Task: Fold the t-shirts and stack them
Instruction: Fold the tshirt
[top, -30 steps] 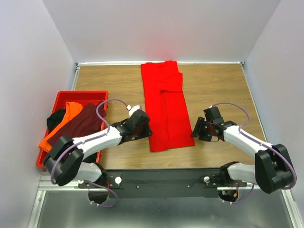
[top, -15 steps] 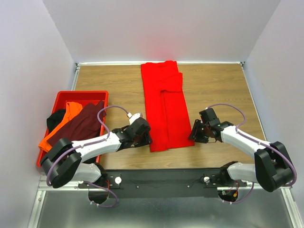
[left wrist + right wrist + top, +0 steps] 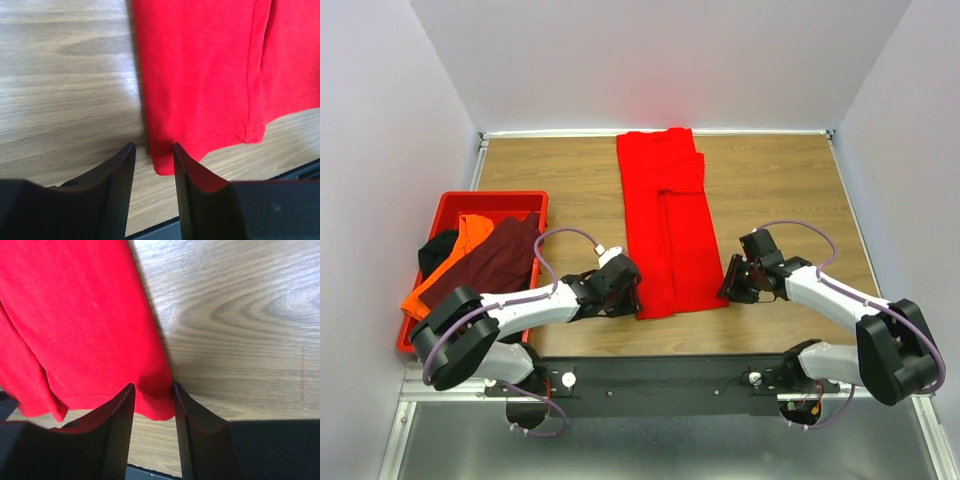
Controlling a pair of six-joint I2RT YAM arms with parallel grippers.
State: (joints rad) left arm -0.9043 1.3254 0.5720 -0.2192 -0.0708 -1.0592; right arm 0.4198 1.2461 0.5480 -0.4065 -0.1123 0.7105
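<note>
A bright red t-shirt (image 3: 665, 225) lies folded into a long strip down the middle of the table. My left gripper (image 3: 632, 298) sits low at its near left corner. In the left wrist view that gripper (image 3: 154, 147) is open, its fingers straddling the corner of the red t-shirt (image 3: 200, 75). My right gripper (image 3: 726, 288) is at the near right corner. In the right wrist view this gripper (image 3: 154, 387) is open too, with the hem corner of the red t-shirt (image 3: 80, 315) lying between its fingers. Orange (image 3: 470, 235), dark maroon (image 3: 492, 260) and black (image 3: 437, 250) t-shirts lie heaped in the crate.
The red plastic crate (image 3: 495, 197) stands at the left side of the table, beside the left arm. Bare wood shows on both sides of the red strip. The table's near edge and a black rail (image 3: 660, 375) run just to the near side of both grippers.
Both grippers' jaws have narrowed. The left gripper has slid toward the near edge onto the shirt's near left corner. The right gripper has edged left onto the near right corner.
</note>
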